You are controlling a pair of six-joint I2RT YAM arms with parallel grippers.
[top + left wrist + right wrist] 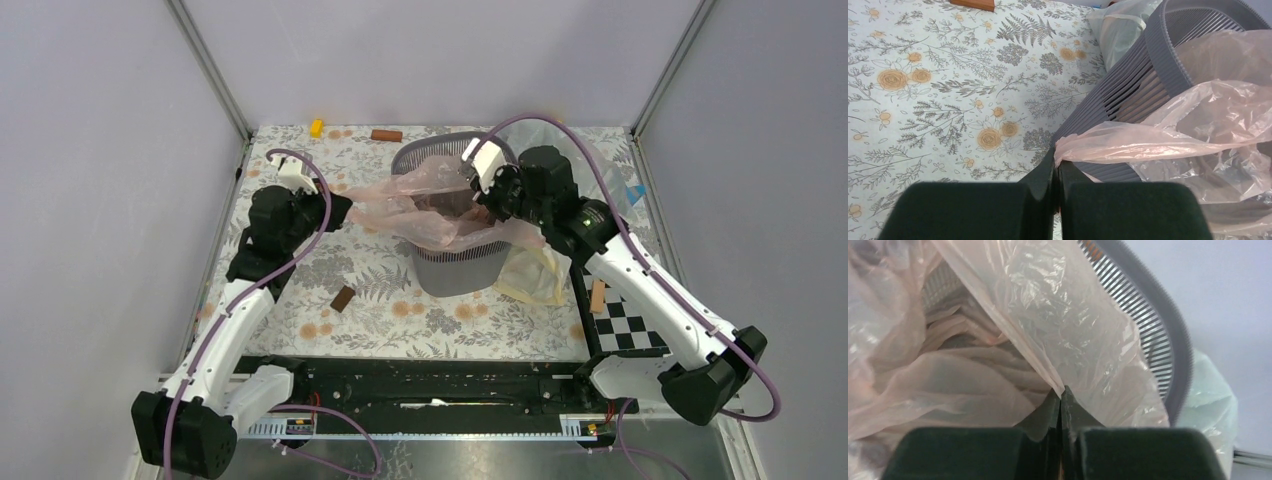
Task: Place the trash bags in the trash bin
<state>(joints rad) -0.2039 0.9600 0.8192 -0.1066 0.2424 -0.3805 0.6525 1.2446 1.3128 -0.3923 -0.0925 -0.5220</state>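
Note:
The dark grey mesh trash bin (455, 270) stands upright mid-table. A pale pink trash bag (425, 200) drapes over its mouth and hangs partly inside. My left gripper (340, 208) is shut on the bag's left edge, outside the bin's left wall; in the left wrist view the film (1158, 140) bunches at the closed left gripper (1058, 162) beside the bin (1128, 95). My right gripper (488, 205) is shut on the bag's right part over the bin mouth; the right wrist view shows film (1048, 330) pinched at the right gripper (1061, 392), bin rim (1173, 355) behind.
A clear bag with a cream-yellow band (533, 275) lies against the bin's right side. A brown block (343, 298) lies in front left, a wooden piece (597, 296) by the checkerboard (625, 325). A yellow block (316, 127) and a brown bar (386, 135) sit at the back edge.

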